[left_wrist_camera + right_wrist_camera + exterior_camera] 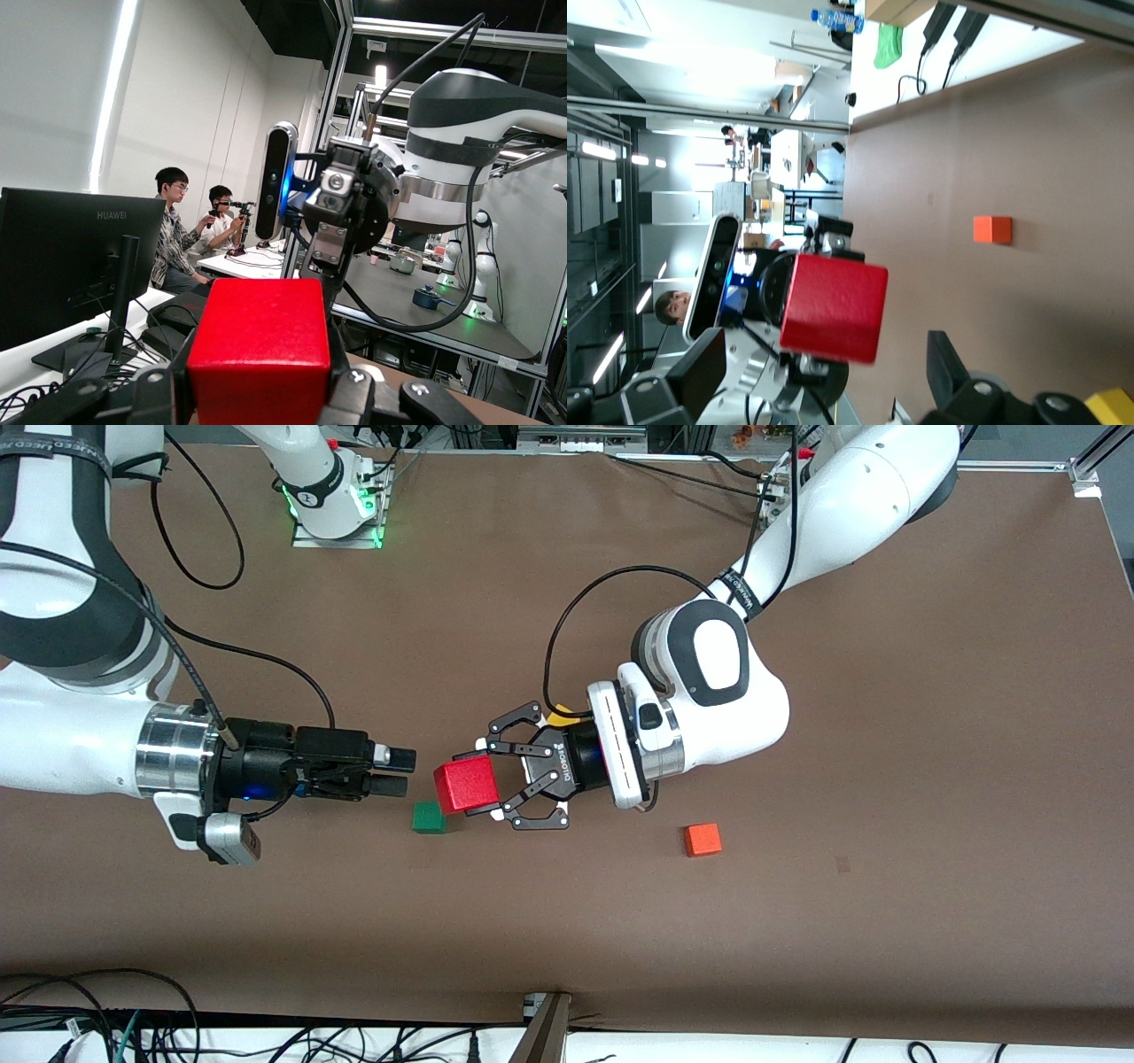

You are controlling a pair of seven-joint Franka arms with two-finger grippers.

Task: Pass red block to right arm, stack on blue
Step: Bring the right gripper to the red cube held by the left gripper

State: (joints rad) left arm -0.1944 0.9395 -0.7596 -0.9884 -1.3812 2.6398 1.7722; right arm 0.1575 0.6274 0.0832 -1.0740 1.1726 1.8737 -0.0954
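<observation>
- Red, small and cube-shaped, the red block (465, 784) is up off the brown bench (797, 921), pinched between the fingers of the left arm's black linkage-claw end effector (496, 779); it hangs over the bench high above a small green cube (429, 817).
- Lifting looks done, and the block is presented sideways toward the right arm (80, 735), so the handover is judged to be the step in hand.
- Slim, black and straight-fingered, the right end effector (396, 771) is level with the block and close beside it without touching; its fingers are spread and empty, pointing at the block.
- Left to do: the right arm's grasp, the left arm's release, then stacking on the blue cube, which I cannot find in any view.
- Orange, a small cube (702, 839) lies apart toward the left arm's end of the bench.
</observation>
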